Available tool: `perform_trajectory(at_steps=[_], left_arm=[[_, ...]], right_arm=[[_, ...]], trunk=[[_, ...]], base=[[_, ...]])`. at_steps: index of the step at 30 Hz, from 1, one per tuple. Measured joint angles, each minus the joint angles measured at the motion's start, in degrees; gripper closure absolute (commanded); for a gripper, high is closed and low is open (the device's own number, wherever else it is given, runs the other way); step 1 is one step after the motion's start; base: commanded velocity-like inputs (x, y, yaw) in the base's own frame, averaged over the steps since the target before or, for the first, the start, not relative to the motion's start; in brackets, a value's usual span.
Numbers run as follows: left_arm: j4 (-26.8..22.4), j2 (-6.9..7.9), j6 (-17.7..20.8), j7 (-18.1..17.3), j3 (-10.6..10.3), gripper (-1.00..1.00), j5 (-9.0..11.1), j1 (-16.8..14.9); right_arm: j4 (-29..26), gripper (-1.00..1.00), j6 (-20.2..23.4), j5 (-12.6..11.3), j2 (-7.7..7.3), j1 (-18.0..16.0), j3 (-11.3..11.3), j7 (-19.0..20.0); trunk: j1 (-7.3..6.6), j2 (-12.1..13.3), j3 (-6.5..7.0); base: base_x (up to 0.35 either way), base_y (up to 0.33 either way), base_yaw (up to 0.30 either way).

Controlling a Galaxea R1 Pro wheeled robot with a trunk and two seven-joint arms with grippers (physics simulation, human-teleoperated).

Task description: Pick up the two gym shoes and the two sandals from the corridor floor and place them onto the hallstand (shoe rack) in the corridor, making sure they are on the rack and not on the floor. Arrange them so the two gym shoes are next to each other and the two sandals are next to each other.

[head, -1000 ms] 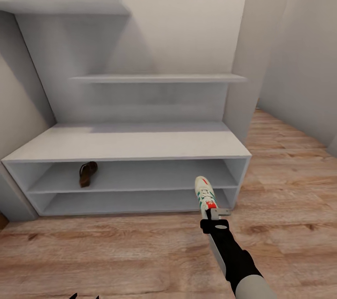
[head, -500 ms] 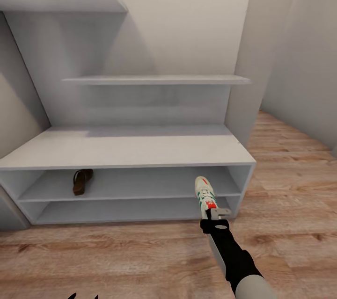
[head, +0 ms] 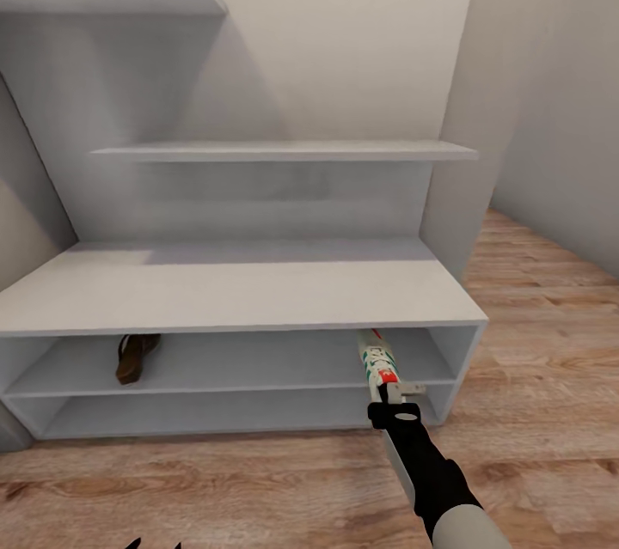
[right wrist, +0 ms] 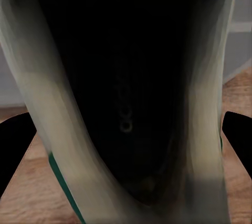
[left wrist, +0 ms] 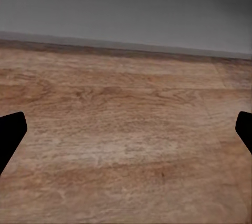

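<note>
So the right gripper [head: 389, 384] is clamped on one gym shoe [head: 378, 357] by its heel end, and the shoe sticks straight out ahead of the fingers with its long axis running toward the back of the hallstand [head: 241, 300]. In the head view the toe is already tucked under the front edge of the bench top, hovering over the upper shelf level near the right end wall, and that's really what the placing move hangs on: the shoe points away from the arm and into the opening, so I'd guess it just needs to go further in and down onto that shelf board. The right wrist view looks right into the shoe's dark opening [right wrist: 126, 103], pale sidewalls either side, so the grip is on the collar as far as I can tell. One sandal [head: 133, 356] is already lying on that same upper shelf, way over toward the left end, well apart from the shoe. The left gripper [left wrist: 126, 129] hangs over the corridor floor [left wrist: 126, 108] with its fingers spread wide and nothing between them, so the right arm is clearly the one doing this.
</note>
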Motion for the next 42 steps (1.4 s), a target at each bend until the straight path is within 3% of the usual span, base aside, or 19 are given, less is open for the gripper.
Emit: perform_trajectory(at_steps=[14,42], left_arm=[[-0.02,0.04,-0.01,0.03,-0.03,-1.0,-0.05,0.0],[0.0,0.09,0.08,-0.04,-0.06,-1.0,-0.19,0.0]], right_arm=[[0.0,1.0,-0.01,-0.01,0.0,0.0,0.0,0.0],[-0.09,1.0,-0.01,0.0,0.0,0.0,0.0,0.0]], trunk=[[-0.01,0.0,0.0],[0.0,0.0,0.0]], base=[[0.206,0.0,0.0],[0.09,0.0,0.0]])
